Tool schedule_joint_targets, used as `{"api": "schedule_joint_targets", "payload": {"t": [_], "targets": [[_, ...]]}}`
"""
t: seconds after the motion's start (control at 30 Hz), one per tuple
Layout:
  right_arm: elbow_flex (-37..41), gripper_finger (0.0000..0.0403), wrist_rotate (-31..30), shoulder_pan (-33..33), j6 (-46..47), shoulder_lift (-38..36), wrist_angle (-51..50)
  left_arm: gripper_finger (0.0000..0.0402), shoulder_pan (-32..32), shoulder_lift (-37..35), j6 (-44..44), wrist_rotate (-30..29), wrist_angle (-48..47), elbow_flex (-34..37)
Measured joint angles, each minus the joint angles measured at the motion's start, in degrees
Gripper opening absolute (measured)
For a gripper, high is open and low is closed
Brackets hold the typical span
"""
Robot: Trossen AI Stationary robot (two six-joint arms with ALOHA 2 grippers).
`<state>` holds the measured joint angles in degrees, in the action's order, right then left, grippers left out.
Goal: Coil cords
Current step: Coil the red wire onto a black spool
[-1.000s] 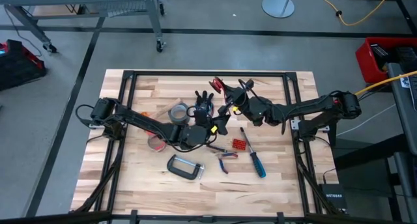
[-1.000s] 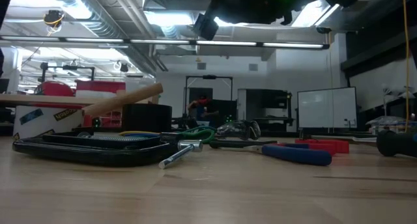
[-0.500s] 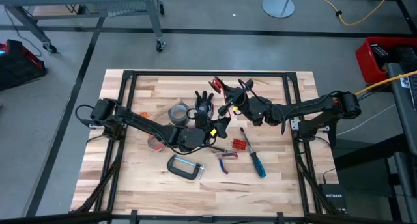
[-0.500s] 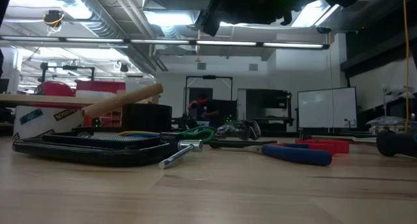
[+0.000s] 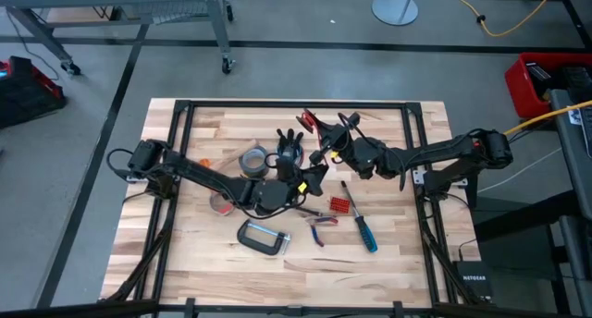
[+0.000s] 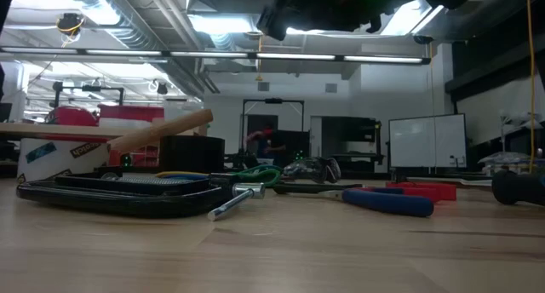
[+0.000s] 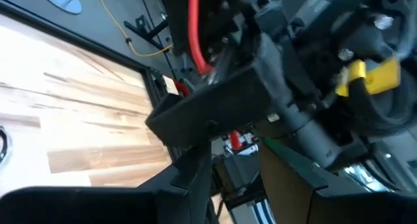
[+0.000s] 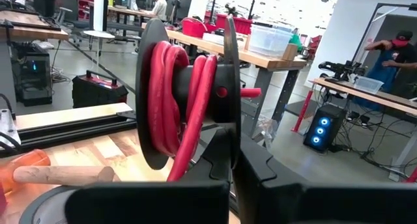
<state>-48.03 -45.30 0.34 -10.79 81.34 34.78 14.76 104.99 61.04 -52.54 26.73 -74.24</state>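
Both arms meet over the middle of the table (image 5: 388, 253), raised off the wood. Right gripper (image 5: 326, 152) is at centre-far, jaws fully together – the right wrist view shows a black spool (image 8: 189, 97) right in front of it with a red cord (image 8: 172, 100) wound round the hub, one strand trailing down off it. Can't tell from the frames exactly what the closed fingers pinch.

Left gripper (image 5: 310, 177) sits just near-left of the right one, jaws partly apart; its wrist view shows the red cord running past the other arm's body, not clearly gripped.

More cords (image 5: 289, 148) lie bunched just left of the grippers, beside the grey tape roll (image 5: 252, 159). Nearer: C-clamp (image 5: 263, 237), pliers (image 5: 320, 226), blue-handled screwdriver (image 5: 363, 224).
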Motion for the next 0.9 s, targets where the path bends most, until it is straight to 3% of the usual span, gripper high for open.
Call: {"api": "schedule_joint_targets", "payload": {"t": [0.7,0.9], "targets": [[0.0,0.0001,1.9,0.0,1.7,0.0,2.4,0.0119,-1.4,0.0,0.3,-0.3,-0.3,0.0],[0.0,0.0001,0.9,0.0,2.0,0.3,3.4,0.0091,-1.8,0.0,0.3,-1.4,-0.5,0.0]]}}
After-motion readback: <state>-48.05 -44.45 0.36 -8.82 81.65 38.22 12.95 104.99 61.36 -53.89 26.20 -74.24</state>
